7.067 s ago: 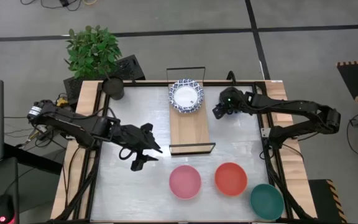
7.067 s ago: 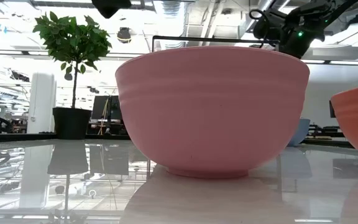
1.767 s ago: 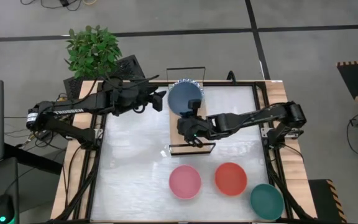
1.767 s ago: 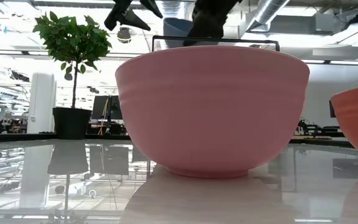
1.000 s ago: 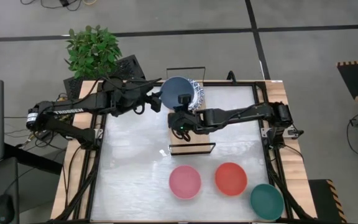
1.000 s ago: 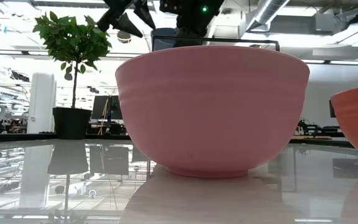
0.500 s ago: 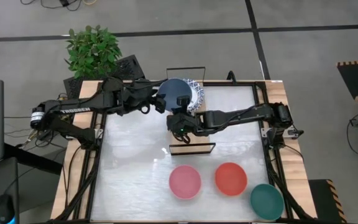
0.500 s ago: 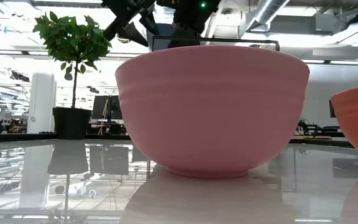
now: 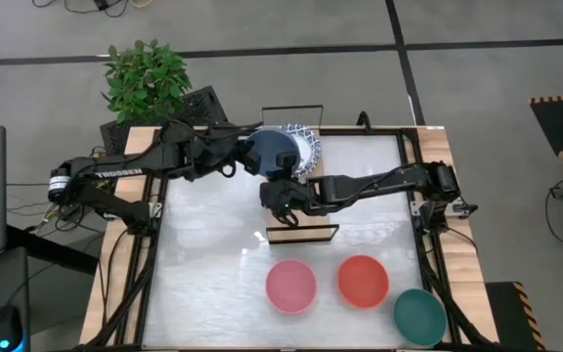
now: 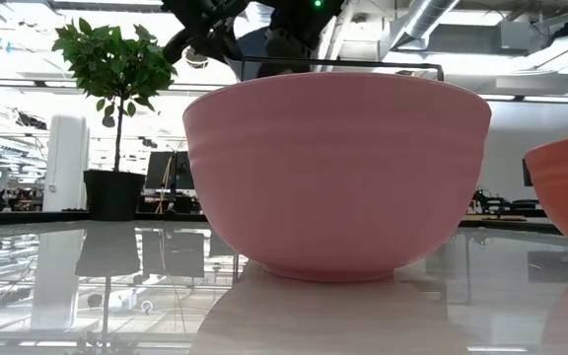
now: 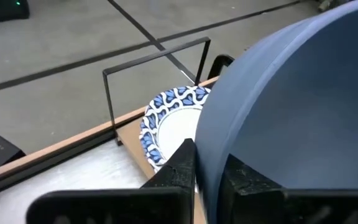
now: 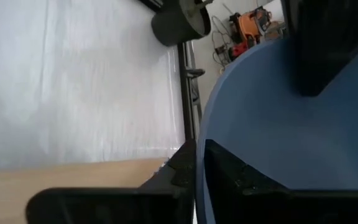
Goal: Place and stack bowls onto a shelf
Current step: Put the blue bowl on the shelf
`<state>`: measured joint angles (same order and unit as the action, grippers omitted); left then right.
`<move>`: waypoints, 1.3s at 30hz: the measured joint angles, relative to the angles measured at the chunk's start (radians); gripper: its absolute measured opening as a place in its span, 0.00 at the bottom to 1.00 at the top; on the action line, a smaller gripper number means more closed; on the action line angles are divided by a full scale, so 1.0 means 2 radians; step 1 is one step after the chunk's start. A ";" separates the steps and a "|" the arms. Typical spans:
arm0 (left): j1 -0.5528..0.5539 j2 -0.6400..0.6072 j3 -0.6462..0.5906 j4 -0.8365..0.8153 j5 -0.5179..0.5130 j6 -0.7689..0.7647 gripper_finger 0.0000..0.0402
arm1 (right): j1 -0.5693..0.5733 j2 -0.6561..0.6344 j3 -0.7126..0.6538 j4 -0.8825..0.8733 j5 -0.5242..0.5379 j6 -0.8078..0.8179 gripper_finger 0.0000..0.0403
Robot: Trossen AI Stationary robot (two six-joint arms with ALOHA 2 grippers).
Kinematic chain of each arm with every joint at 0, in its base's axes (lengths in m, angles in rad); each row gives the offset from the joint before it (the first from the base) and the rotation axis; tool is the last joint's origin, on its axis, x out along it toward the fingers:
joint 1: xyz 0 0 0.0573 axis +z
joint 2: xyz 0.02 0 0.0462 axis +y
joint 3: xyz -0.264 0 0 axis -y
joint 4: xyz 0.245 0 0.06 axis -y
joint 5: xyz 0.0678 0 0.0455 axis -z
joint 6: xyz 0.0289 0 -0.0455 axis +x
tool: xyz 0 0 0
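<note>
Left jaws [image 11: 207, 177]: clamped on the slate-blue bowl [image 9: 266, 154] rim, above the shelf [image 9: 299, 200] at the surface's far edge.
Right jaws [image 12: 197, 165]: pinching the same rim.
Risk: two grips may fight, tilting it off the patterned bowl [image 9: 304, 147].
Materials: smooth matte bowl; pale wood, thin black wire.

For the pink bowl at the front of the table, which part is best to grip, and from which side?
Probably the rim of the pink bowl, from straight above: it stands upright with its mouth open, so one finger can go inside and one outside. Its left side faces bare table; the red bowl stands close on the right.
</note>
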<state>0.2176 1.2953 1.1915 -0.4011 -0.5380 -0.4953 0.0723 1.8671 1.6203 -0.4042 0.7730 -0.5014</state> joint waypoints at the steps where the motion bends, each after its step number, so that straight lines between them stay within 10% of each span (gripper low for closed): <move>1: 0.000 0.000 0.000 0.000 0.000 0.002 0.01 | 0.000 0.000 0.000 0.003 0.000 0.000 0.14; 16: 0.010 -0.001 0.000 -0.022 -0.025 0.025 0.00 | 0.033 -0.011 0.000 0.003 0.013 0.017 0.59; 21: 0.031 -0.001 0.000 -0.062 0.009 0.020 0.00 | 0.071 -0.045 0.000 -0.032 0.042 0.019 0.59; 28: 0.062 -0.001 0.000 -0.104 0.193 0.015 0.00 | 0.111 -0.116 0.000 -0.101 0.077 0.076 0.57; 39: 0.045 0.003 -0.001 -0.120 0.210 -0.021 0.00 | 0.095 -0.192 0.000 -0.169 0.075 0.134 0.57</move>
<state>0.3077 1.3008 1.1893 -0.6413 -0.1188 -0.5379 0.2631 1.4834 1.6203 -0.7415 0.9234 -0.2332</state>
